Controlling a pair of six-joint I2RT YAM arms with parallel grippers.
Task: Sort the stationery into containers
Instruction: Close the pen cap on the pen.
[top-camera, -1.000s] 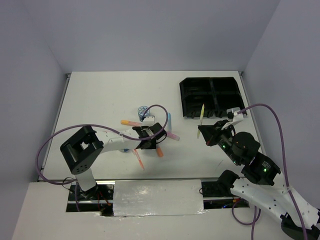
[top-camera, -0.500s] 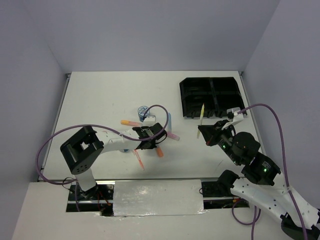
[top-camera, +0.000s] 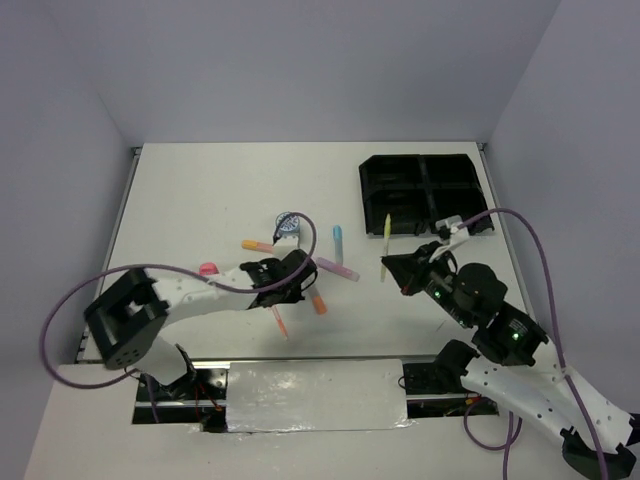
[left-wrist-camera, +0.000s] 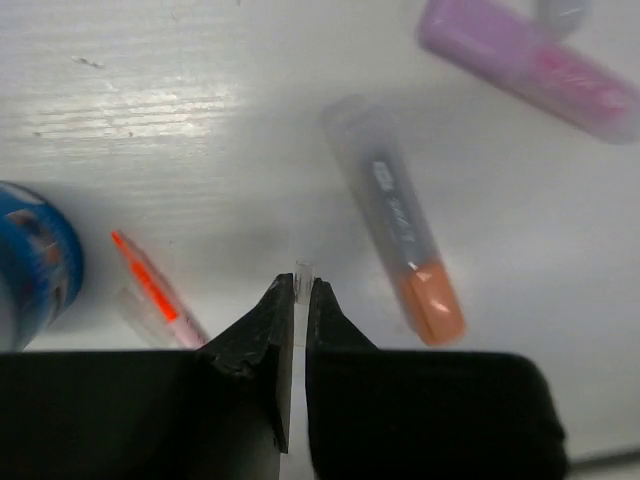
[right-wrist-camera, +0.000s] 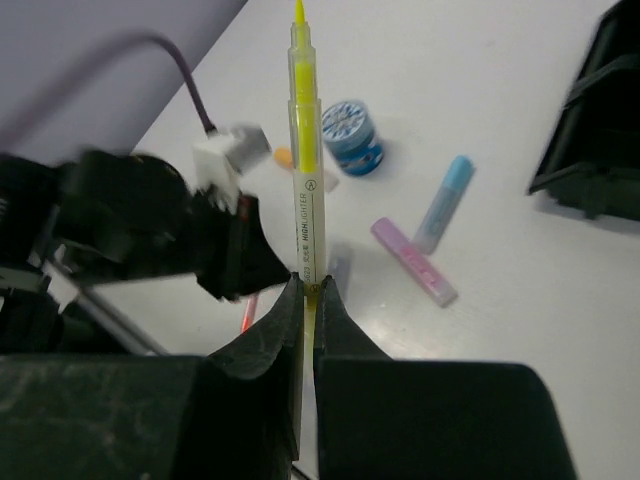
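Swinging back toward its own side, the left arm still has the left gripper (left-wrist-camera: 298, 285) over the pile. That uncovers more of the purple pen (top-camera: 338, 240) and shows us the pink-capped bottle (top-camera: 208, 268) beside its forearm. Its jaws sit pinched almost together with a pale sliver between them; we can't tell what that is. Over on the other side, the right gripper (right-wrist-camera: 308, 285) is clamped on the yellow pen (right-wrist-camera: 304, 150), lifted clear of the table. It has drifted a touch leftward, so the pen hangs just short of the black tray (top-camera: 424, 190) rather than over it. We'd call that delivery pending, and the tray's insides are too dark to read. Below the left fingers lie the orange-capped marker (left-wrist-camera: 395, 235), the thin orange pen (left-wrist-camera: 150, 290) and a blue tub (left-wrist-camera: 35, 265) at the frame edge, with the purple pen (left-wrist-camera: 530, 65) beyond. They crowd each other, so we reckon any pick risks nudging a neighbour, and the tray is well apart from them.
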